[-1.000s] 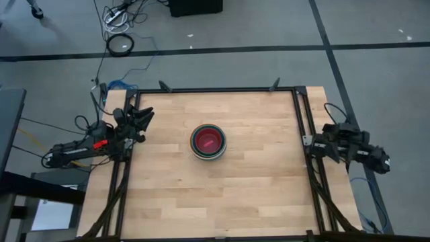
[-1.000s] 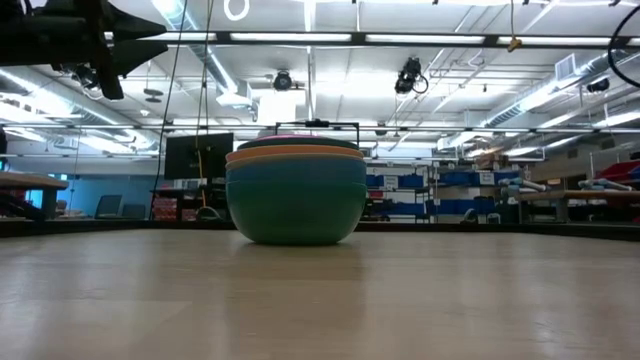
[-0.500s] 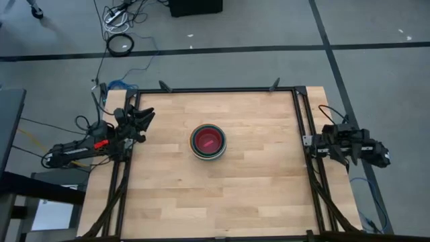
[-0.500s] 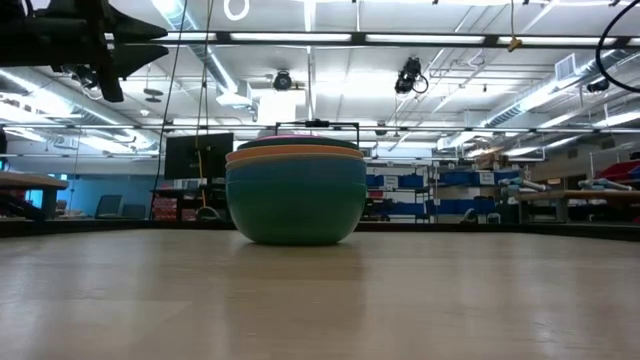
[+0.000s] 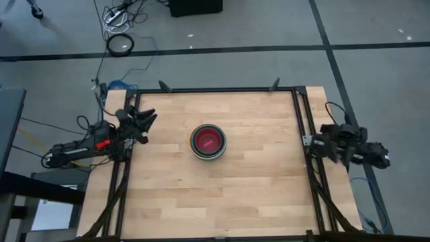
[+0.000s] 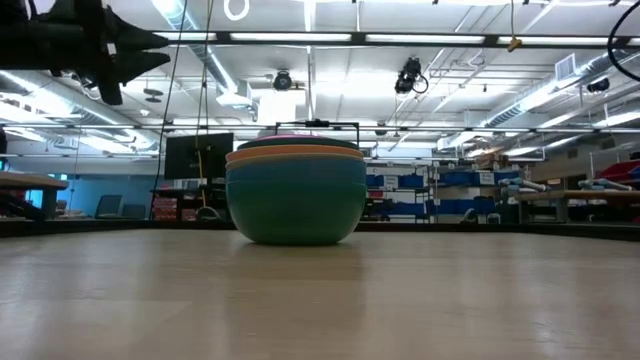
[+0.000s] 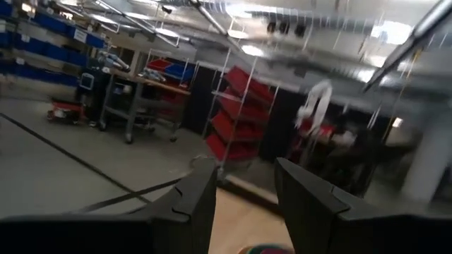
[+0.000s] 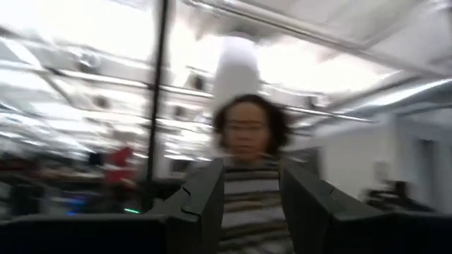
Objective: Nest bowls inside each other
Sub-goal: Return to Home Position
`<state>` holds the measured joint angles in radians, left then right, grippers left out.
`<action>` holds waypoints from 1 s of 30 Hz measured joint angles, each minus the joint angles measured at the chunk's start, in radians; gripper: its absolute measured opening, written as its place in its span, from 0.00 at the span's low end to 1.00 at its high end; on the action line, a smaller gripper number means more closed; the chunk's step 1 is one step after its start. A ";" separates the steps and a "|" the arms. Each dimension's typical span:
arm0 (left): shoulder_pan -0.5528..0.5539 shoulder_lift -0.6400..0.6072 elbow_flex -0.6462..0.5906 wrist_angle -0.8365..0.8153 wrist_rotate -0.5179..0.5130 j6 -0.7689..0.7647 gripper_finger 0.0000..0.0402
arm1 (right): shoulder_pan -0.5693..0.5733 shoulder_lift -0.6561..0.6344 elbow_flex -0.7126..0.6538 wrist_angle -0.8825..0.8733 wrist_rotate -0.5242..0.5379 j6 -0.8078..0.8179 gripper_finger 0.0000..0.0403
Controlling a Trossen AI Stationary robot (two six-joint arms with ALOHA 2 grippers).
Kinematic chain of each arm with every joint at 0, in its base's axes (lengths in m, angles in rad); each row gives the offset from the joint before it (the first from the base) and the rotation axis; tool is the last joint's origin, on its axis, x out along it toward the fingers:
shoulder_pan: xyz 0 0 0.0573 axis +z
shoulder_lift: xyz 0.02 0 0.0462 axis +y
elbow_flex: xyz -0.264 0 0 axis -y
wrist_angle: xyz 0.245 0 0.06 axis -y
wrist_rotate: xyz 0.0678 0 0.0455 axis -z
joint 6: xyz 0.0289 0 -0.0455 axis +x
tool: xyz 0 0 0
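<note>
The bowls (image 5: 208,141) stand nested in one stack at the middle of the wooden table. The innermost that shows is pink-red, with darker and pale rims around it. The low view shows the stack (image 6: 296,195) resting on the base of its teal outer bowl, with orange and pink rims above. My left gripper (image 5: 149,121) hovers open at the table's left edge, raised and pointing toward the stack; its fingers (image 7: 198,201) frame the room. My right gripper (image 8: 252,173) is open at the table's right edge (image 5: 321,142), tilted upward.
A black frame (image 5: 299,114) runs along the table's left, far and right edges. Bare wood lies all around the stack. A person in a striped shirt (image 8: 247,190) shows beyond the table between my right gripper's fingers. Cables (image 5: 119,44) lie on the floor behind.
My right gripper has rolled about its own axis while staying at the table's right edge. The bowl stack has kept still.
</note>
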<state>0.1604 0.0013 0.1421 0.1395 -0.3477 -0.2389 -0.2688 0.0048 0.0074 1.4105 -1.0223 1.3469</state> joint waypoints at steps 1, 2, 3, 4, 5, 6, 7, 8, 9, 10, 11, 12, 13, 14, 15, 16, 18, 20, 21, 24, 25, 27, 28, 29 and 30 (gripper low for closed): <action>0.000 0.000 0.000 -0.010 0.000 0.023 0.38 | -0.018 0.000 0.000 -0.053 -0.005 -0.050 0.31; 0.000 0.000 0.000 -0.020 0.000 0.043 0.38 | -0.038 0.000 0.000 -0.108 -0.009 -0.099 0.31; 0.000 0.000 0.000 -0.028 0.000 0.061 0.38 | -0.062 0.000 0.000 -0.166 -0.010 -0.148 0.31; 0.000 0.000 0.000 -0.035 0.000 0.079 0.38 | -0.086 0.000 0.000 -0.226 -0.010 -0.192 0.31; 0.000 0.000 0.000 -0.041 0.000 0.095 0.38 | -0.113 0.000 0.000 -0.284 -0.010 -0.229 0.31; 0.000 0.000 0.000 -0.046 -0.001 0.110 0.38 | -0.143 0.000 0.001 -0.336 -0.014 -0.252 0.31; 0.000 0.000 0.000 -0.045 -0.005 0.126 0.38 | -0.173 0.000 0.003 -0.386 -0.023 -0.271 0.31; 0.000 0.000 0.000 -0.044 -0.011 0.134 0.38 | -0.204 0.001 0.004 -0.426 -0.033 -0.281 0.31; 0.000 0.000 0.000 -0.043 -0.023 0.140 0.38 | -0.235 0.001 0.008 -0.448 -0.041 -0.279 0.31; 0.000 0.000 0.000 -0.041 -0.034 0.148 0.38 | -0.265 0.001 0.012 -0.452 -0.049 -0.273 0.31; 0.000 0.000 0.000 -0.041 -0.047 0.153 0.38 | -0.295 0.001 0.014 -0.449 -0.059 -0.267 0.31; 0.000 0.000 0.000 -0.042 -0.055 0.156 0.38 | -0.324 0.000 0.018 -0.446 -0.068 -0.261 0.31; 0.001 0.000 0.000 -0.043 -0.066 0.158 0.38 | -0.356 0.000 0.020 -0.446 -0.074 -0.260 0.31; 0.001 0.000 0.000 -0.046 -0.077 0.159 0.38 | -0.386 0.000 0.020 -0.447 -0.075 -0.264 0.31; 0.001 0.000 0.000 -0.049 -0.082 0.159 0.38 | -0.417 0.000 0.020 -0.449 -0.078 -0.281 0.31; 0.001 0.000 0.000 -0.053 -0.088 0.160 0.38 | -0.448 0.000 0.020 -0.455 -0.084 -0.310 0.31; 0.002 0.000 0.000 -0.059 -0.092 0.160 0.38 | -0.514 0.000 0.021 -0.497 -0.090 -0.394 0.31; 0.002 0.000 0.000 -0.062 -0.095 0.160 0.38 | -0.583 0.000 0.021 -0.589 -0.091 -0.482 0.31; 0.002 0.000 0.000 -0.064 -0.096 0.162 0.38 | -0.619 0.000 0.022 -0.653 -0.098 -0.530 0.31; 0.002 0.000 0.000 -0.075 -0.096 0.201 0.38 | -0.714 0.001 0.022 -0.904 -0.122 -0.687 0.31; 0.002 0.000 0.000 -0.087 -0.096 0.212 0.38 | -0.741 0.001 0.022 -0.992 -0.133 -0.745 0.31; 0.002 0.000 0.000 -0.115 -0.096 0.235 0.38 | -0.782 0.002 0.021 -1.112 -0.117 -0.830 0.31; 0.002 0.000 0.000 -0.128 -0.095 0.239 0.38 | -0.794 0.003 0.021 -1.127 -0.095 -0.855 0.31; 0.002 0.000 0.000 -0.147 -0.090 0.241 0.38 | -0.803 0.002 0.022 -1.135 -0.093 -0.878 0.31; 0.002 0.000 0.000 -0.169 -0.075 0.242 0.38 | -0.810 0.002 0.022 -1.135 -0.096 -0.893 0.31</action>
<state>0.1619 0.0010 0.1421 -0.0295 -0.4229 0.0032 -1.0793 0.0067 0.0299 0.2752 -1.1186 0.4539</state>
